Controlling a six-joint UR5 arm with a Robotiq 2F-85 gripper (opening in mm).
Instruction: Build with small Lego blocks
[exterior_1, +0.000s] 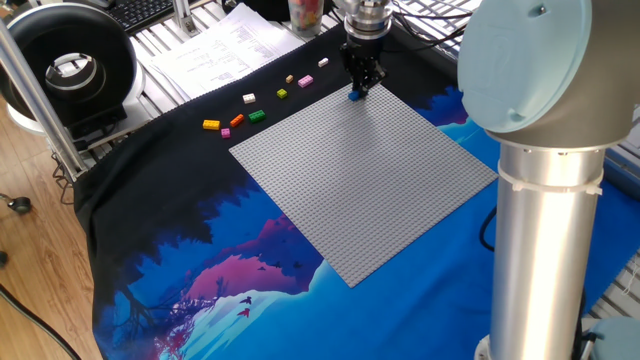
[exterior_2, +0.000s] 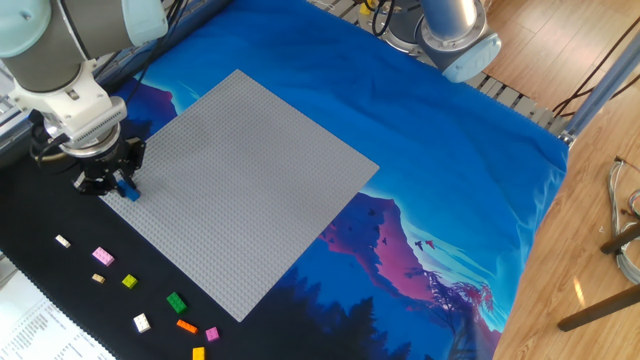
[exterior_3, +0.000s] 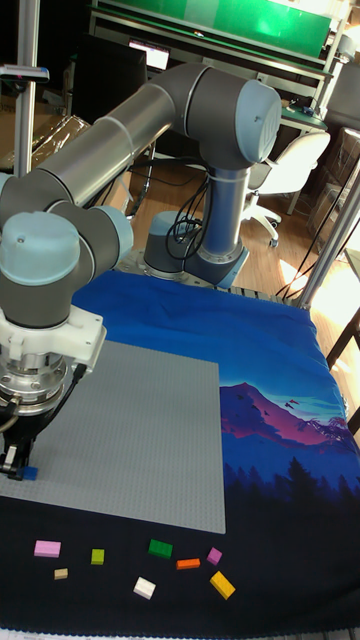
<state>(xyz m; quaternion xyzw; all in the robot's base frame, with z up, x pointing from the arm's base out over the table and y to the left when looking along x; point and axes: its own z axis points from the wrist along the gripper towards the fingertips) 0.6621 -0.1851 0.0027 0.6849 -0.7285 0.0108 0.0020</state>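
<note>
gripper (exterior_2: 118, 183) sits low at the left edge of the other fixed view, its dark fingers pointing down and pinched narrow on a blue brick (exterior_2: 128, 192) that rests at the corner of the grey baseplate (exterior_2: 250, 180). in one fixed view the same gripper (exterior_1: 361, 84) appears at the top centre, with the blue brick (exterior_1: 355, 95) at its tips on the far corner of the baseplate (exterior_1: 365, 170). in the tall fixed view the gripper (exterior_3: 22, 455) is at the lower left, the blue brick (exterior_3: 28, 472) just under it on the plate's near left corner (exterior_3: 130, 440).

the grey studded baseplate lies flat on a blue and black patterned cloth (exterior_2: 450, 180) that covers the table.

the loose small lego blocks lie on the black part of the cloth, off the plate. in the tall fixed view they form a loose row along the bottom: a pink brick (exterior_3: 47, 548), a tan one (exterior_3: 61, 574), a lime one (exterior_3: 98, 556), a green one (exterior_3: 160, 548), a white one (exterior_3: 145, 588), an orange one (exterior_3: 188, 564), a small pink one (exterior_3: 214, 555) and a yellow one (exterior_3: 222, 585). in the other fixed view they sit in the lower left corner, among them the green one (exterior_2: 177, 302) and the white one (exterior_2: 141, 322); in one fixed view they run along the upper left side of the plate, from the yellow one (exterior_1: 211, 125) up to a pink one (exterior_1: 306, 81).
</note>
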